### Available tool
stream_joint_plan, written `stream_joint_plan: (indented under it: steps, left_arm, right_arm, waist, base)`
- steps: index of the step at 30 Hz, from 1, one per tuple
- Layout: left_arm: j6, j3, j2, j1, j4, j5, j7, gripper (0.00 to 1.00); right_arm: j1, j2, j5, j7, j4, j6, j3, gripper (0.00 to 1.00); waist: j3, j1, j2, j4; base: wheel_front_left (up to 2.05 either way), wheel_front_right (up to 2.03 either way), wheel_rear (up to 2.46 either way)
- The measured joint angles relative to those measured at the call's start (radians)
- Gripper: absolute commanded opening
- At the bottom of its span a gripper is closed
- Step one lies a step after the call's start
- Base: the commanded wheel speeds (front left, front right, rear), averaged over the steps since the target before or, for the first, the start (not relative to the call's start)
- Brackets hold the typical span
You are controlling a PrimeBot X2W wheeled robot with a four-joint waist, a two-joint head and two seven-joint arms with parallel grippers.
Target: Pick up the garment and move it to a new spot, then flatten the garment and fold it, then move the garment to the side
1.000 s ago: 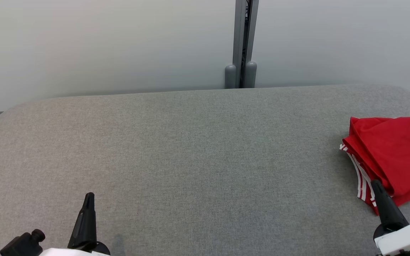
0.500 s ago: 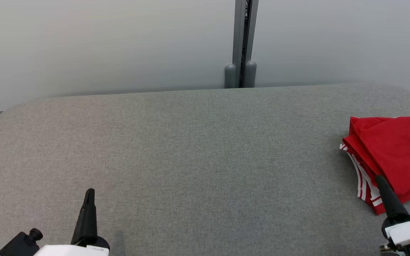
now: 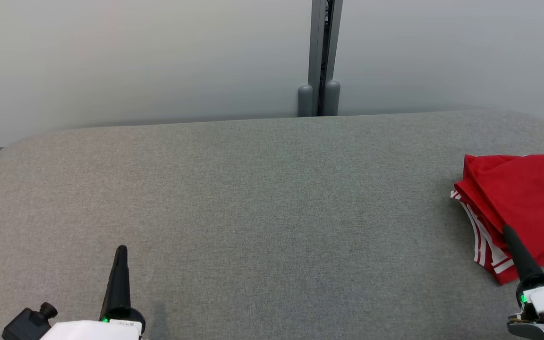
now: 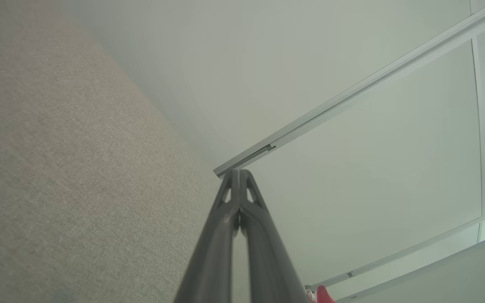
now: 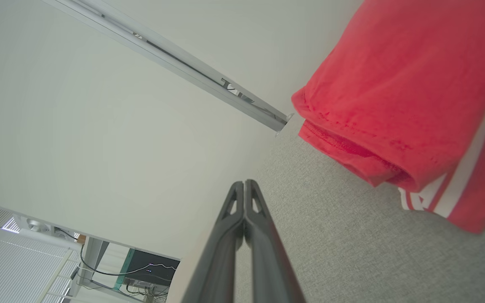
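Grey fabric-covered bench [image 3: 272, 198] with rounded far corners, seen from the head, set against a pale panelled wall [image 3: 135, 61].

Red garment [image 3: 522, 203] at the right end of the bench, about midway between the near and far edges. Folded in stacked layers and lying flat, partly cut off by the right edge of the view. White stripes along its near-left hem; part of a black-and-white numeral on its top face.

Left gripper [image 3: 121, 250] at the near left over bare bench, well apart from the garment. Jaws clenched, both dark fingers pressed together into one spike pointing toward the far side, with nothing held.

Right gripper [image 3: 506, 230] at the near right, jaws likewise clenched tip to tip, grasping no cloth. Tip overlapping the striped near-left hem of the garment as seen from the head.

Right wrist view: closed fingers [image 5: 225, 252] over grey bench fabric, with the garment near them on the right of that view. Rolled fold edge and white stripes turned toward the camera, cloth apart from the fingertips.

Left wrist view: closed fingers [image 4: 221, 235] against bench fabric and wall panels, with a small scrap of red at the bottom edge.

Grey vertical post [image 3: 320, 56] between two wall panels behind the bench, two rounded grey caps [image 3: 305, 100] at its foot.
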Motion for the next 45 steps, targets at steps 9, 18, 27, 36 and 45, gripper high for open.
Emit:
stream_joint_plan:
  steps: [9, 18, 27, 36, 45]
  left_arm:
    - [-0.009, 0.000, -0.010, -0.018, 0.005, -0.077, 0.003, 0.00]
    - [-0.019, 0.000, -0.023, -0.021, 0.009, -0.142, 0.003, 0.00]
    - [-0.028, 0.000, -0.030, -0.037, 0.012, -0.209, 0.004, 0.00]
    - [-0.043, 0.000, -0.042, -0.043, 0.017, -0.302, 0.004, 0.00]
    - [-0.050, 0.000, -0.053, -0.056, 0.020, -0.359, 0.004, 0.00]
  right_arm:
    - [-0.024, -0.004, 0.089, 0.023, 0.031, 0.000, -0.015, 0.00]
    - [-0.044, -0.006, 0.164, 0.041, 0.058, 0.000, -0.026, 0.00]
    - [-0.063, -0.007, 0.239, 0.059, 0.087, 0.000, -0.043, 0.00]
    - [-0.089, -0.009, 0.338, 0.084, 0.123, 0.000, -0.061, 0.00]
    - [-0.107, -0.010, 0.401, 0.102, 0.147, 0.000, -0.076, 0.00]
  waist:
    - [0.001, 0.0000, 0.0000, -0.001]
    - [0.002, 0.0000, 0.0000, -0.001]
    - [0.003, 0.0000, 0.0000, -0.002]
    - [0.004, 0.0000, 0.0000, -0.003]
    - [0.005, 0.0000, 0.0000, -0.004]
  base:
    - [0.00, 0.00, 0.00]
    - [0.00, 0.00, 0.00]
    - [0.00, 0.00, 0.00]
    - [0.00, 0.00, 0.00]
    - [0.00, 0.00, 0.00]
